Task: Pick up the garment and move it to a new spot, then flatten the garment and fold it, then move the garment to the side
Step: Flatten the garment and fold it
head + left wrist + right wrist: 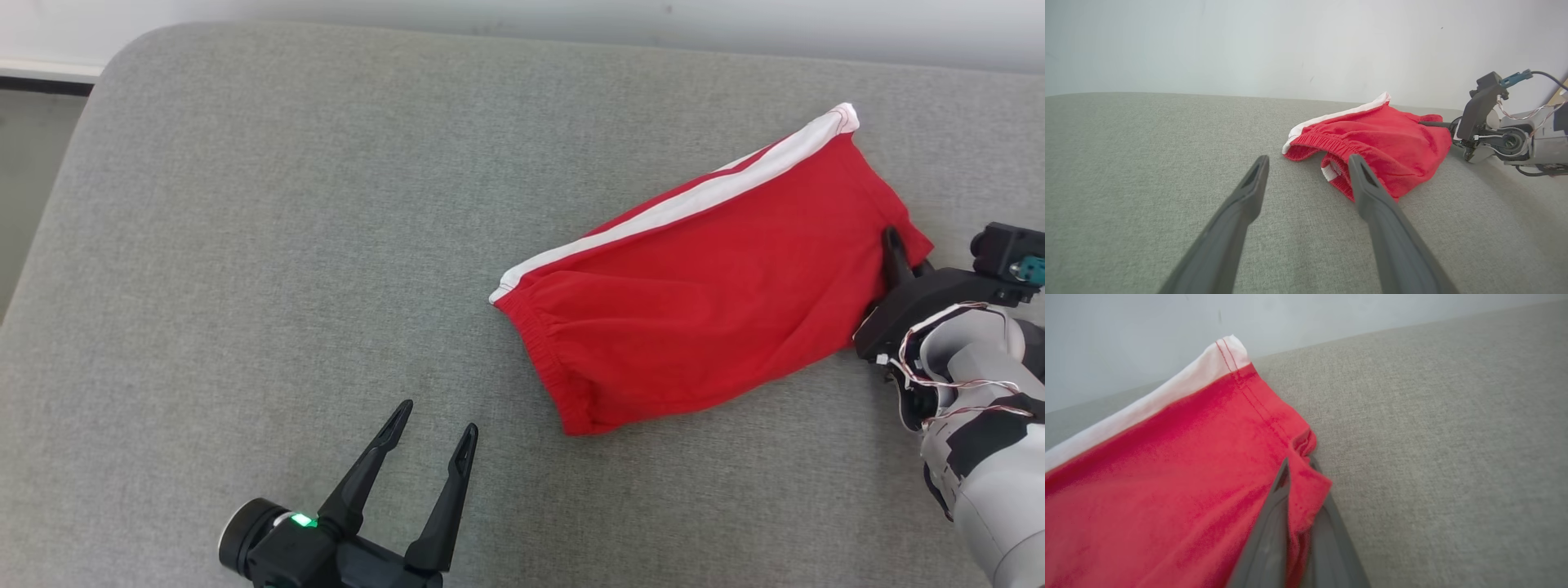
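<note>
Right gripper (894, 245) jaws clenched on hem of red white-striped fabric shorts (702, 310); left gripper (438, 418) jaws spread wide, well apart.

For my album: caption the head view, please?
Right hand pinches the hem of the red shorts on a grey cushion; left hand open.

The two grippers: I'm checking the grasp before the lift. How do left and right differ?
The left gripper is open and empty; the right gripper is shut on the hem of the red shorts. The left gripper hangs apart from the shorts over the grey cushion; the right gripper touches their edge. Both have long dark fingers.
</note>
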Controlling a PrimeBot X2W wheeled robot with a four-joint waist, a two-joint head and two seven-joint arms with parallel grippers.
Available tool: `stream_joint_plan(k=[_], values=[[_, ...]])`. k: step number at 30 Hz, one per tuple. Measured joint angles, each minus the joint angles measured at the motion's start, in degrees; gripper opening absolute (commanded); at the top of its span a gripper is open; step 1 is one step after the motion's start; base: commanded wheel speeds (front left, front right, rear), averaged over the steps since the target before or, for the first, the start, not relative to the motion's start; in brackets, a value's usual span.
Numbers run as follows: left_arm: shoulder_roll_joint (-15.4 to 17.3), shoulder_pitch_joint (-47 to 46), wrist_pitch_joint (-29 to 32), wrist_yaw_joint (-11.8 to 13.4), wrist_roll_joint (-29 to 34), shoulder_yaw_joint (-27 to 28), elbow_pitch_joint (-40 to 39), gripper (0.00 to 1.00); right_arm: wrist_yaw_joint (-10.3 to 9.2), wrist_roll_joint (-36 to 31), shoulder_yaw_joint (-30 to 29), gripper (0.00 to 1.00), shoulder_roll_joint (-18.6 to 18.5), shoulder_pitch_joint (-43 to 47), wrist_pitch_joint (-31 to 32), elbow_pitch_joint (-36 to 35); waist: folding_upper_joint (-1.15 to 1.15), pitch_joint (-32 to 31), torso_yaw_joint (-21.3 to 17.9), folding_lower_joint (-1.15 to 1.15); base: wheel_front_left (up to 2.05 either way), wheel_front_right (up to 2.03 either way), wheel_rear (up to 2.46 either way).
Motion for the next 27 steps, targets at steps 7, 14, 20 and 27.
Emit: stream_joint_plan(k=[7,14,20,27], values=[[-0.22,0.23,0.00,0.00,0.67,0.38,-0.07,1.00,0.00,1.64,-4.31,0.00,-0.85,2.19,-0.10,-4.49,0.00,-0.80,-1.48,0.00,0.00,0.00,0.00],[-0.99,1.05,0.00,0.07,0.92,0.86,0.03,1.00,0.00,-0.82,-12.50,0.00,-1.59,11.43,-0.10,-12.60,0.00,-2.94,-3.80,0.00,0.00,0.00,0.00],[-1.66,2.19,0.00,0.22,1.18,1.11,0.18,1.00,-0.01,-4.28,-18.27,0.00,-1.16,19.60,-0.11,-19.56,0.00,-5.13,-6.08,0.00,0.00,0.00,0.00],[-2.33,3.10,0.00,0.09,1.30,1.14,0.38,1.00,-0.01,-7.47,-21.25,0.00,-0.35,23.71,-0.11,-23.86,0.00,-7.44,-8.51,0.00,0.00,0.00,0.00]])
